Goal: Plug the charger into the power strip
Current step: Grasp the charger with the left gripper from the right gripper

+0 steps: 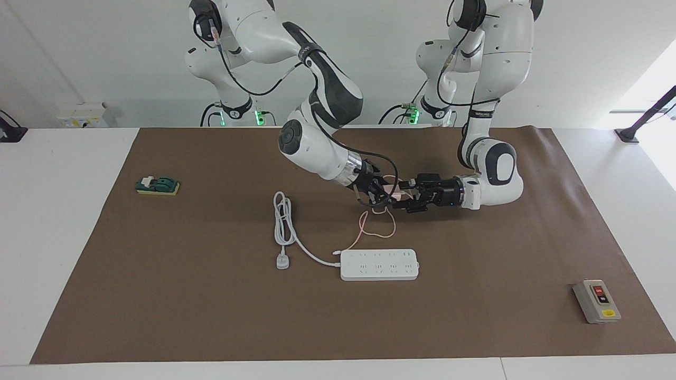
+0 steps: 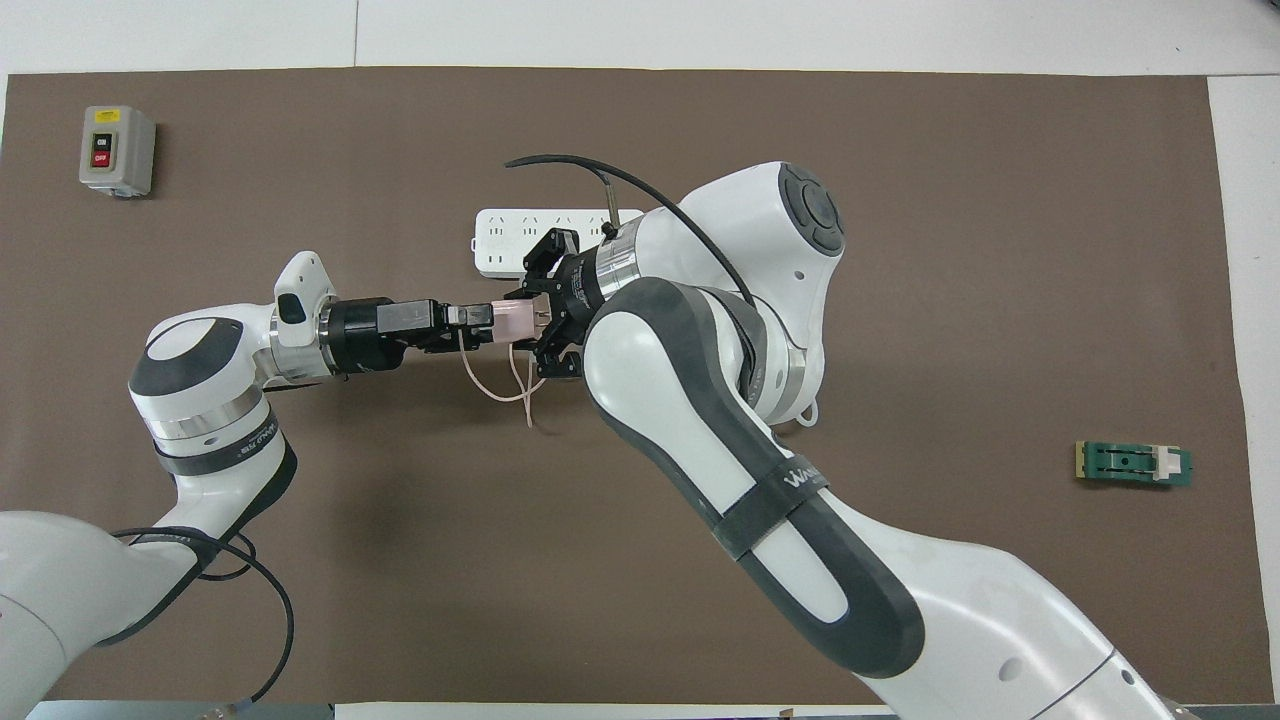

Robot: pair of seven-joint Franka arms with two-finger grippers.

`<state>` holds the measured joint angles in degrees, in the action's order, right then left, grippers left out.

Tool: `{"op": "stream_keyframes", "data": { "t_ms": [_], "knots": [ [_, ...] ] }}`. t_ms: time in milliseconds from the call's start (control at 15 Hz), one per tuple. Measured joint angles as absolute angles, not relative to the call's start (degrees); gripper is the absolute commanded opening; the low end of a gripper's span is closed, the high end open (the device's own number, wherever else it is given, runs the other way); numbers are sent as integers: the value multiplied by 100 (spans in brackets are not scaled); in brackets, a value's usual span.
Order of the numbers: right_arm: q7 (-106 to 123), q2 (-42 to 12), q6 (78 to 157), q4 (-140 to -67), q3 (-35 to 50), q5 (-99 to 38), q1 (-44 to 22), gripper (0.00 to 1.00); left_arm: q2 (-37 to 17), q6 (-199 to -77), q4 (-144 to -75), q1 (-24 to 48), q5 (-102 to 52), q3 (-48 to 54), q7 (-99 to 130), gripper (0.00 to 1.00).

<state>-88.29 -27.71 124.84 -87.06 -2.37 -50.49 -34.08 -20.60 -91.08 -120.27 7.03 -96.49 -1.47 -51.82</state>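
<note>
The pale-pink charger (image 1: pixel 392 189) is up in the air between both grippers, over the mat on the robots' side of the power strip (image 1: pixel 379 264). It also shows in the overhead view (image 2: pixel 515 322). My left gripper (image 1: pixel 404 196) (image 2: pixel 485 322) is open at one end of it. My right gripper (image 1: pixel 381 192) (image 2: pixel 540 325) is at the charger's other end, right against it. The thin pink cable (image 1: pixel 377 224) (image 2: pixel 490 385) hangs down in loops to the mat. The power strip (image 2: pixel 520 240) lies flat, partly hidden under the right arm in the overhead view.
The strip's thick white cord with a three-pin plug (image 1: pixel 283 262) lies toward the right arm's end. A grey box with red and black buttons (image 1: pixel 597 301) (image 2: pixel 117 150) sits toward the left arm's end. A green part on a yellow pad (image 1: pixel 157 185) (image 2: pixel 1133 463) lies toward the right arm's end.
</note>
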Motion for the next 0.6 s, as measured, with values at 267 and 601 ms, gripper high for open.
{"op": "stream_keyframes", "data": {
  "t_ms": [267, 601],
  "knots": [
    [-8829, -2771, 12484, -8705, -237, -5049, -3408, 0, -2060, -9014, -12027, 705, -9655, -148, -5186, 100],
    [-8829, -2771, 12484, -8705, -237, -5119, -3408, 0, -2060, -8986, -12027, 717, -9658, -147, -5207, 100]
  ]
}}
